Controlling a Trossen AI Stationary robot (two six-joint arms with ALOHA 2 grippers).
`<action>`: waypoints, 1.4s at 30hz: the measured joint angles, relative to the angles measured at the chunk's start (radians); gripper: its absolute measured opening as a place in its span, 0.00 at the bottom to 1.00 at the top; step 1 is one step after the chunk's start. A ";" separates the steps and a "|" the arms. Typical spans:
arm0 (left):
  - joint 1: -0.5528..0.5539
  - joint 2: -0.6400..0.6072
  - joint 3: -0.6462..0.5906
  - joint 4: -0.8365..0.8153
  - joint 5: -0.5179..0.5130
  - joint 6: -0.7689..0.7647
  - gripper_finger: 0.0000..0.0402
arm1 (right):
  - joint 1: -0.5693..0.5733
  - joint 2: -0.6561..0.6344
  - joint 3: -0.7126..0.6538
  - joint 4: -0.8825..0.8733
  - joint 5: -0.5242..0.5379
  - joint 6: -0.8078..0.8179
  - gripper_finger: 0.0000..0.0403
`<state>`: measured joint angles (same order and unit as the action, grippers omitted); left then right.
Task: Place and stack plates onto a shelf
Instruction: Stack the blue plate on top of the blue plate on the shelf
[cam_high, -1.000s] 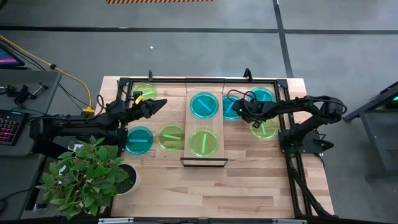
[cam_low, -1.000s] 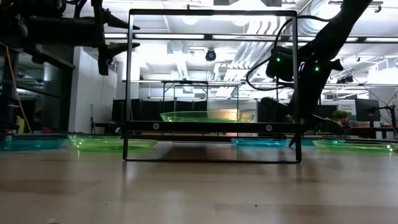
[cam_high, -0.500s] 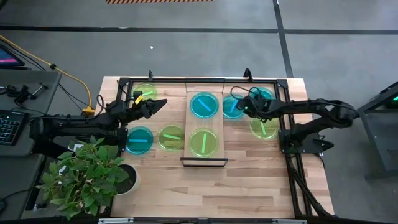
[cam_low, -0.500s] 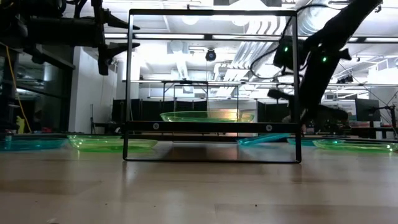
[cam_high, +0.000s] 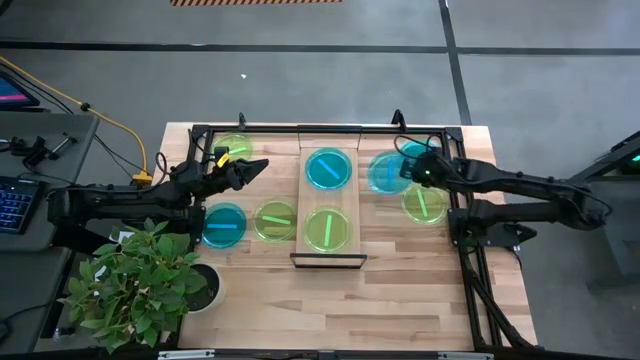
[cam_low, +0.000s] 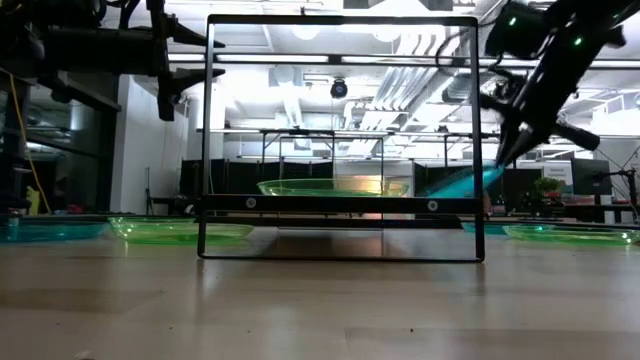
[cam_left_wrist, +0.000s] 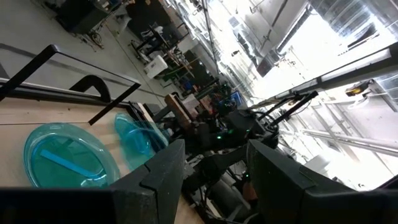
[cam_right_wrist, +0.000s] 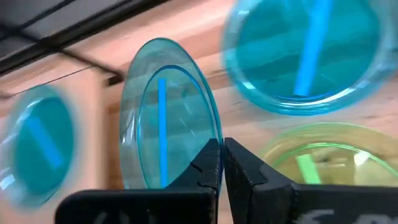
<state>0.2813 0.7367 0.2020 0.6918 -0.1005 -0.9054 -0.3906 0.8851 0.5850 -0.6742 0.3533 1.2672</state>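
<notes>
The shelf (cam_high: 328, 258), a light-wood board in a black frame, stands mid-table with a blue plate (cam_high: 327, 169) and a green plate (cam_high: 327, 229) lying flat on it. My right gripper (cam_high: 408, 168) hangs to the right of the shelf, shut on another blue plate (cam_high: 384, 173), which also shows tilted in the low view (cam_low: 458, 183). My left gripper (cam_high: 260, 166) hovers open, high over the table left of the shelf, holding nothing. More plates lie flat on the table: green (cam_high: 235, 147), blue (cam_high: 224, 225), green (cam_high: 275, 220), blue (cam_high: 424, 152), green (cam_high: 425, 205). My right gripper pinches the blue plate's rim (cam_right_wrist: 208, 142) between its two fingers, at the edge toward the table's right. The fingers (cam_right_wrist: 249, 171) come from the right and above, slanting down. The plate is lifted clear of the table and hangs tilted, its shelf-side edge (cam_low: 430, 192) lowest.
A potted plant (cam_high: 145, 280) stands at the near left corner. A black frame (cam_high: 465, 150) runs around the table's far part and right side. The near half of the tabletop (cam_high: 330, 300) is bare wood.
My right gripper has shut on the rim of the blue plate right of the shelf, then gone up and toward the table's right edge. The plate, flat on the table before, now hangs tilted and clear of it.
</notes>
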 joint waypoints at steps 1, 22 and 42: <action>0.000 0.000 0.000 0.000 0.000 0.000 0.41 | 0.010 -0.021 0.000 0.009 -0.024 -0.024 0.00; 0.000 0.000 0.000 -0.005 -0.022 0.000 0.41 | 0.154 0.459 0.003 0.865 -0.033 0.102 0.00; 0.000 0.000 0.000 -0.006 -0.022 0.000 0.41 | 0.135 0.682 0.207 0.766 -0.027 0.088 0.00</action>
<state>0.2817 0.7368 0.2020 0.6857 -0.1226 -0.9058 -0.2558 1.5668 0.7919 0.0914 0.3260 1.3547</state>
